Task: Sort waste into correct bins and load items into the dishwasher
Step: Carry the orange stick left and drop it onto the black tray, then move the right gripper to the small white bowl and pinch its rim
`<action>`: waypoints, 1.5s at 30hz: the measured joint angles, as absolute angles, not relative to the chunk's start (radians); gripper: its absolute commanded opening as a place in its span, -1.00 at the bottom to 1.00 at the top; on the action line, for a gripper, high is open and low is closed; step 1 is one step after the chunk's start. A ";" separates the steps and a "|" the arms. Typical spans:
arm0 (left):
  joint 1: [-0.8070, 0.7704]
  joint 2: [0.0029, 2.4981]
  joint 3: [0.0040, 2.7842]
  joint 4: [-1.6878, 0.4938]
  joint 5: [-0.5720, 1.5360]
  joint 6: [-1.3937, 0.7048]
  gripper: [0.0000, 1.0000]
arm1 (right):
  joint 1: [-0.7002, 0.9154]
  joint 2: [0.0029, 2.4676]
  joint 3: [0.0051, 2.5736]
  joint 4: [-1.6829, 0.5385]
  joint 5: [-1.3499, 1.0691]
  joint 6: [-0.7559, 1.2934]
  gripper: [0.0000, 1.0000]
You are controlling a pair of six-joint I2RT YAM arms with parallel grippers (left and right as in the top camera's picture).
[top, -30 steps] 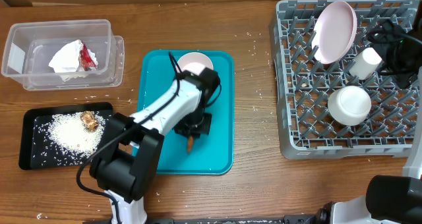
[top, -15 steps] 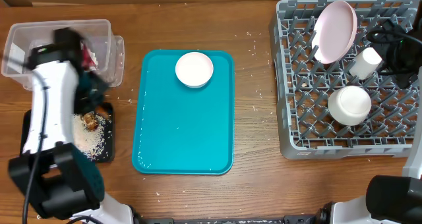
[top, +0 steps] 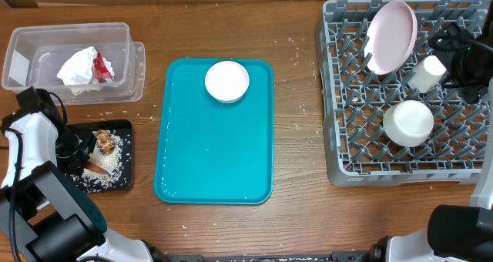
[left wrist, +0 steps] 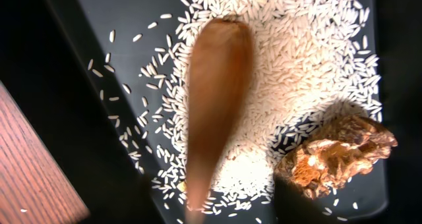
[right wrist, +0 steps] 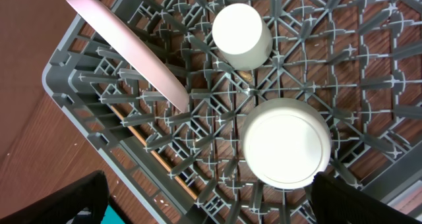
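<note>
Where the carrot (left wrist: 214,99) lies on the rice (left wrist: 297,72), the left gripper (top: 75,156) hangs above, jaws apart

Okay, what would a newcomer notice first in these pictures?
The big teal tray in the middle, holding only one small white dish at its far end. Then the orange carrot lying on white rice in the black tray at left, and the pink plate propped on edge in the grey rack at right.
</note>
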State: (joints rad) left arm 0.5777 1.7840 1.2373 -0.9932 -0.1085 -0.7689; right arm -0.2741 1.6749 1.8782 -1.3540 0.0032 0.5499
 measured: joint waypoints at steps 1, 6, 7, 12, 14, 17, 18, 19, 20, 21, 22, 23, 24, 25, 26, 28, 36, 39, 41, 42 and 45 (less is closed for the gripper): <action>0.578 1.784 1.237 -0.989 -0.107 -0.776 0.57 | -0.274 1.675 1.878 -1.353 0.003 0.550 1.00; 0.578 1.784 1.237 -0.987 -0.057 -0.768 0.50 | -0.274 1.675 1.878 -1.354 0.003 0.550 1.00; 0.578 1.784 1.238 -0.987 -0.022 -0.752 0.45 | -0.274 1.675 1.878 -1.354 0.003 0.550 1.00; 0.578 1.739 1.248 -0.983 0.130 -0.678 0.47 | -0.274 1.675 1.878 -1.354 0.002 0.550 1.00; 0.578 1.645 1.250 -0.952 0.153 -0.665 1.00 | -0.274 1.675 1.878 -1.353 0.003 0.550 1.00; 0.578 1.498 1.256 -0.881 0.141 -0.653 0.99 | -0.274 1.675 1.878 -1.353 0.003 0.550 1.00; 0.578 1.419 1.266 -0.846 0.129 -0.651 1.00 | -0.274 1.675 1.878 -1.354 0.003 0.550 1.00; 0.578 1.385 1.272 -0.831 0.125 -0.651 1.00 | -0.274 1.675 1.878 -1.353 0.003 0.550 1.00; 0.578 1.360 1.277 -0.821 0.123 -0.651 1.00 | -0.274 1.675 1.878 -1.354 0.003 0.550 1.00; 0.578 1.335 1.279 -0.811 0.119 -0.651 0.99 | -0.274 1.675 1.878 -1.353 0.003 0.550 1.00; 0.578 1.325 1.279 -0.812 0.117 -0.651 1.00 | -0.274 1.675 1.878 -1.353 0.003 0.550 1.00; 0.578 1.324 1.279 -0.812 0.116 -0.651 1.00 | -0.274 1.675 1.878 -1.354 0.003 0.551 1.00; 0.578 1.325 1.279 -0.812 0.116 -0.651 0.99 | -0.274 1.675 1.878 -1.353 0.003 0.550 1.00; 0.578 1.329 1.279 -0.812 0.115 -0.651 1.00 | -0.274 1.675 1.878 -1.336 0.003 0.558 1.00; 0.578 1.332 1.279 -0.813 0.115 -0.651 1.00 | -0.274 1.675 1.875 -1.291 0.001 0.568 1.00; 0.578 1.332 1.279 -0.814 0.115 -0.651 1.00 | -0.274 1.675 1.874 -1.174 -0.006 0.588 1.00; 0.578 1.343 1.279 -0.814 0.115 -0.651 0.99 | -0.192 1.679 1.871 -1.060 -0.413 0.503 1.00; 0.578 1.343 1.279 -0.815 0.112 -0.651 1.00 | 0.016 1.710 1.872 -1.050 -0.441 0.398 1.00; 0.578 1.343 1.279 -0.814 0.111 -0.651 1.00 | 0.191 1.761 1.872 -1.040 -0.357 0.353 1.00; 0.578 1.343 1.279 -0.814 0.111 -0.651 1.00 | 0.262 1.790 1.872 -1.032 -0.315 0.343 1.00; 0.578 1.343 1.279 -0.814 0.109 -0.651 1.00 | 0.524 1.961 1.871 -0.979 -0.094 0.312 1.00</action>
State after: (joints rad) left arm 0.5777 1.3430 1.2789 -0.8143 0.1085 -0.6510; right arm 0.5240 1.9614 1.8709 -0.9791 -0.0944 0.3119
